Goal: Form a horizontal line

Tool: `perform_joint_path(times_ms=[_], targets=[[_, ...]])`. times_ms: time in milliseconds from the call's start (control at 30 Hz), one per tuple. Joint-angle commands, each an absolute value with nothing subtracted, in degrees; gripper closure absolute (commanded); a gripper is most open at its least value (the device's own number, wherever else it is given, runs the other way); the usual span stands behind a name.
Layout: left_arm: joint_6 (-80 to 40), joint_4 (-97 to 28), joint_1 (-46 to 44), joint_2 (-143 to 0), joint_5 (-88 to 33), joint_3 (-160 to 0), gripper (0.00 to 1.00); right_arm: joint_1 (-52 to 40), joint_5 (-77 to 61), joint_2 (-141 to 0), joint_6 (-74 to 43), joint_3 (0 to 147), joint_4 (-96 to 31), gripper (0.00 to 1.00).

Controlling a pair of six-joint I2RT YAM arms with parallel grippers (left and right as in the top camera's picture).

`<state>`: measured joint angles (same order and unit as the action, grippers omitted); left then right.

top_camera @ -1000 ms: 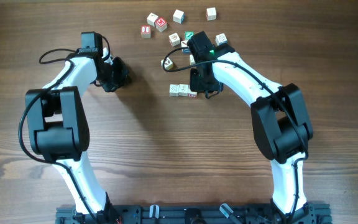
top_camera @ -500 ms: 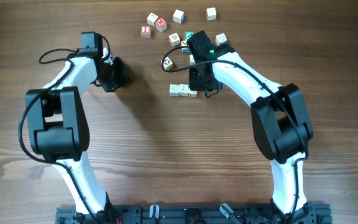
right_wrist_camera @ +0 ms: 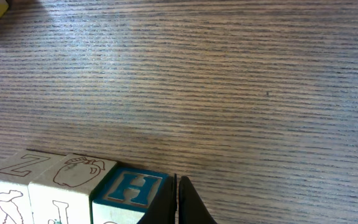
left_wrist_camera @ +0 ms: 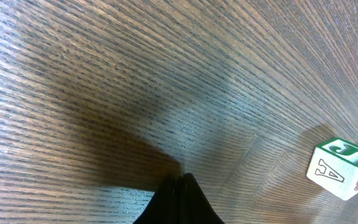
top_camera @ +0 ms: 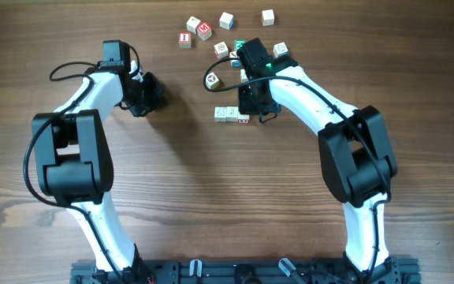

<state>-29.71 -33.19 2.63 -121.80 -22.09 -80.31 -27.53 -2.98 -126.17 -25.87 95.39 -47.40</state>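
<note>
The horizontal line (top_camera: 231,115) is a short row of three pale letter cubes touching side to side, mid-table. In the right wrist view the row (right_wrist_camera: 73,186) shows Z, an apple drawing and a blue H on top. My right gripper (top_camera: 253,115) is shut and empty, its closed tips (right_wrist_camera: 177,198) right against the H cube's right side. My left gripper (top_camera: 153,96) is shut and empty, well to the left of the row; its closed tips (left_wrist_camera: 182,190) sit low over bare wood.
Several loose letter cubes lie at the back of the table, among them a red-lettered pair (top_camera: 195,31), a pale one (top_camera: 268,16) and one (top_camera: 213,79) just above the row. A green J/A cube (left_wrist_camera: 344,169) shows in the left wrist view.
</note>
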Motion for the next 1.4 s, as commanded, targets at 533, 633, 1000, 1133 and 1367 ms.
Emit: perform_joint_path(times_ms=[533,633,1000,1133,1367], targets=[[-30.48,-33.67,2.74,-125.62,-14.68,-77.65,0.96,-27.29,-2.44,-124.51,-28.29,96.27,-56.82,0.95],[-30.48,-33.65,2.74,-125.62,-14.68,-77.65,0.96,-27.29,-6.63,-124.49,-28.36,96.27,-59.99,0.95],[-30.48,-33.65,2.74,-125.62,-14.68,-77.65,0.96,-27.31,-17.21,-124.49,-25.65,96.27,-60.66,0.95],[-30.48,-33.65,2.74,-125.62,-14.7,-77.65,0.96,-27.31,-17.06,-124.49,-25.61,96.27,-59.05,0.95],[-30.48,-33.65,2.74,-125.62,-14.68,-77.65,0.96,-27.31,-14.5,-124.49,-25.67,96.27,-56.27,0.95]])
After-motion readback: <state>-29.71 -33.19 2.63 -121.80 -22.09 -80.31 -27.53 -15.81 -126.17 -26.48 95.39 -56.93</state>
